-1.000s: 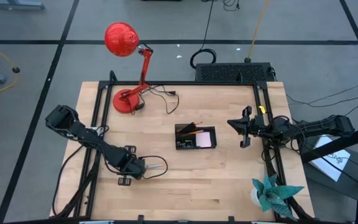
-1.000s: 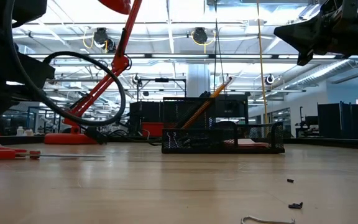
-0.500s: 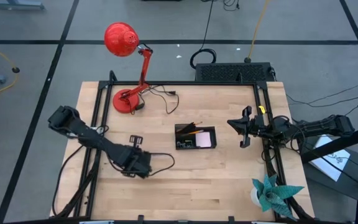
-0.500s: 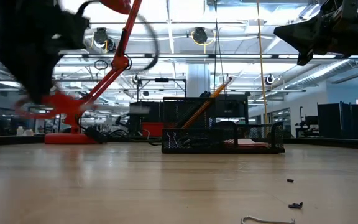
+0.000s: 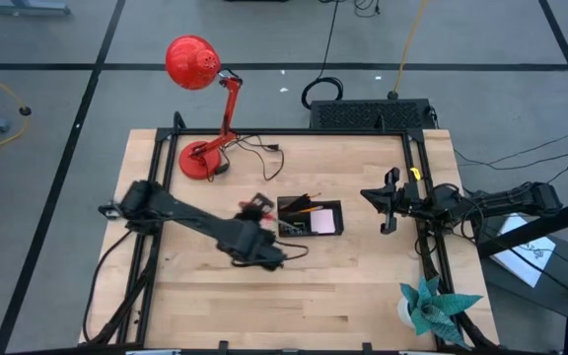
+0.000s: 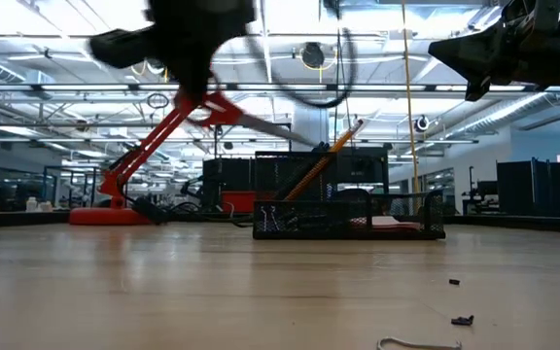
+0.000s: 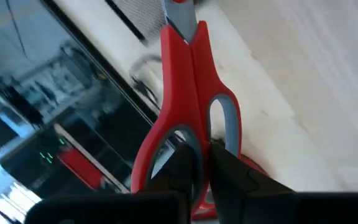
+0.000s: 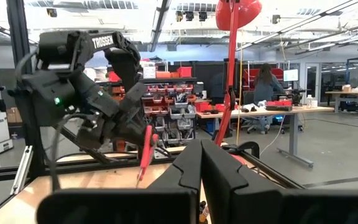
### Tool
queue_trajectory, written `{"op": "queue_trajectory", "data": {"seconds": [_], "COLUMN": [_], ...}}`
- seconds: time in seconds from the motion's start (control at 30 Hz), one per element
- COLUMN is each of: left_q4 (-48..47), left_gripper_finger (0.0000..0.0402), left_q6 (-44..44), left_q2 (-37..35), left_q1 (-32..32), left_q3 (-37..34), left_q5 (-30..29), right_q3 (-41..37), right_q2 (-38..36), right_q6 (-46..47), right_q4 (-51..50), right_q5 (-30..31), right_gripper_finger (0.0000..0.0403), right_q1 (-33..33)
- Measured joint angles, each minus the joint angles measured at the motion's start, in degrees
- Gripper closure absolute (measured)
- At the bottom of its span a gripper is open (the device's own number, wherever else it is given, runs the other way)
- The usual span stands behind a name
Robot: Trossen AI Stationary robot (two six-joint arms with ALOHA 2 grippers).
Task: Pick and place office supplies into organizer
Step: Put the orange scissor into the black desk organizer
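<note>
My left gripper (image 7: 205,149) is shut on red-handled scissors (image 7: 188,81), held in the air just left of the organizer (image 5: 310,217). In the low view the scissors (image 6: 236,117) slant down toward the organizer (image 6: 348,209), a black mesh tray. It holds an orange pencil (image 6: 324,160) and a pale pink pad (image 5: 325,221). My right gripper (image 8: 201,168) waits shut at the table's right side (image 5: 383,202), above the table. My left gripper pinches the scissors at their red handles, where the two finger loops meet (image 7: 201,127); one finger (image 7: 185,165) lies over each loop. The fingers lie along the scissors, and the blades (image 6: 265,126) point away from them. The scissors are lifted clear and slant down toward the organizer.
A red desk lamp (image 5: 200,108) stands at the far left with its cord (image 5: 259,153) on the table. A black box (image 5: 368,113) sits behind the far edge, and a teal paper plant (image 5: 432,306) is at the near right. Tiny black clips (image 6: 463,320) lie near the front.
My left gripper has lifted the scissors off the near left part of the table. It has carried them up and toward the right and far side, up to the organizer, rolling its wrist. The scissors, flat on the table before, now hang clear and slanted.
</note>
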Motion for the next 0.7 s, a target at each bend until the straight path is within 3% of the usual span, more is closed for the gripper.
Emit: {"op": "queue_trajectory", "data": {"seconds": [0.17,0.4,0.5,0.7], "left_q4": [-0.13,-0.23,0.49,-0.31], "left_gripper_finger": [0.0391,0.0373,0.0371,0.0389], "left_q6": [10.52,22.30,29.04,31.43], "left_q2": [3.91,3.69,3.40,3.70], "left_q1": [0.81,2.00,3.68,7.91], "left_q3": [8.70,15.95,17.67,17.18], "left_q5": [-7.58,-16.93,-17.20,-17.50], "right_q3": [0.00,0.00,-0.01,0.00], "right_q2": [0.04,0.10,0.19,0.19], "right_q6": [0.00,-0.20,0.16,1.29], "right_q4": [-0.56,-1.03,-1.12,-2.50], "right_q5": [-0.04,-0.02,-0.03,-0.04], "right_gripper_finger": [0.0399,0.0399,0.0399,0.0399], "right_q1": [0.00,-0.02,-0.01,0.00]}}
